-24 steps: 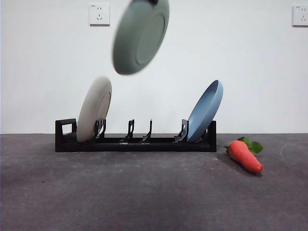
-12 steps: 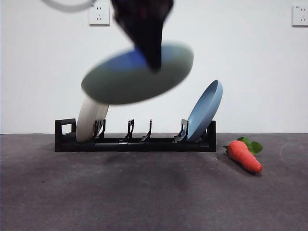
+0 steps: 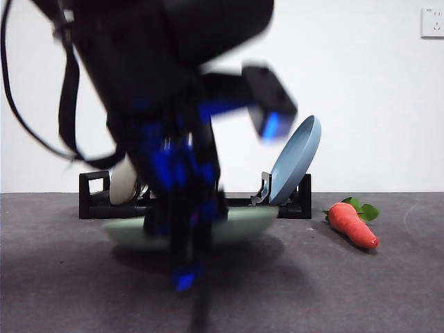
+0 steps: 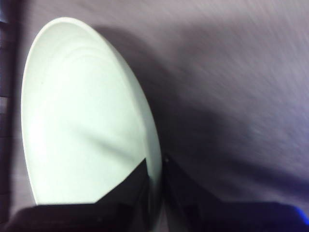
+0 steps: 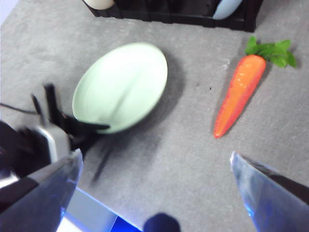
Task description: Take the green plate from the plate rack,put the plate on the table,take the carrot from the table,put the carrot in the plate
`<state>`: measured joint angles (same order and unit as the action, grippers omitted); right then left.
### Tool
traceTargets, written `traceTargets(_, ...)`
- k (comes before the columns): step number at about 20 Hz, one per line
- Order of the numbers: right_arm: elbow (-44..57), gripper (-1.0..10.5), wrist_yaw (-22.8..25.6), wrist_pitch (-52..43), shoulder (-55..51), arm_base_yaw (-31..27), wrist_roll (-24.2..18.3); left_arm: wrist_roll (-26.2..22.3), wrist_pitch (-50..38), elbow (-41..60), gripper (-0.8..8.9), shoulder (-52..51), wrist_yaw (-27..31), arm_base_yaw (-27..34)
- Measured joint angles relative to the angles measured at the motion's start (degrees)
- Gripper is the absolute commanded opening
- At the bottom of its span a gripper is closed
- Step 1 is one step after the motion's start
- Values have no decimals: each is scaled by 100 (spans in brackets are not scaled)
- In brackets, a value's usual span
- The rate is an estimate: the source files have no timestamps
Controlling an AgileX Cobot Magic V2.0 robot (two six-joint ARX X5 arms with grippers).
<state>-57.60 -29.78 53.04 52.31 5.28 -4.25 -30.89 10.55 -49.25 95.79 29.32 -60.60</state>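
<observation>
Left gripper (image 4: 155, 193) pinches the matte green plate's (image 3: 239, 225) rim at 6 o'clock; right gripper (image 5: 154, 169) spread wide.

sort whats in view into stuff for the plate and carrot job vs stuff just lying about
For the job:
green plate, gripped at its rim by the left gripper
carrot
plate rack
table
right gripper, open above the table

Lying about:
blue plate in the rack
cream plate in the rack

Green plate (image 5: 120, 87) low over table (image 5: 193, 159); carrot (image 5: 239, 96) beside.
</observation>
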Motion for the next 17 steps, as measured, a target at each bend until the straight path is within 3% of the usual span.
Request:
traceTargets(5, 0, 594, 33, -208, 400, 0, 59, -42, -374, 9, 13, 273, 138, -76)
traceTargets(6, 0, 595, 101, -264, 476, 0, 61, -39, -387, 9, 87, 273, 138, -76)
traceTargets(8, 0, 595, 339, -485, 649, 0, 70, -39, -378, 9, 343, 278, 92, -76)
traceTargets(9, 0, 595, 442, -603, 754, 0, 90, -13, -372, 9, 400, 284, 87, -94)
traceTargets(14, 0, 594, 752, -1252, 1473, 24, 284, 234, -293, -28, 407, 157, 140, -107)
traceTargets(17, -2, 594, 890, -1808, 2092, 186, 448, 538, 317, -321, 407, -44, 94, -127)
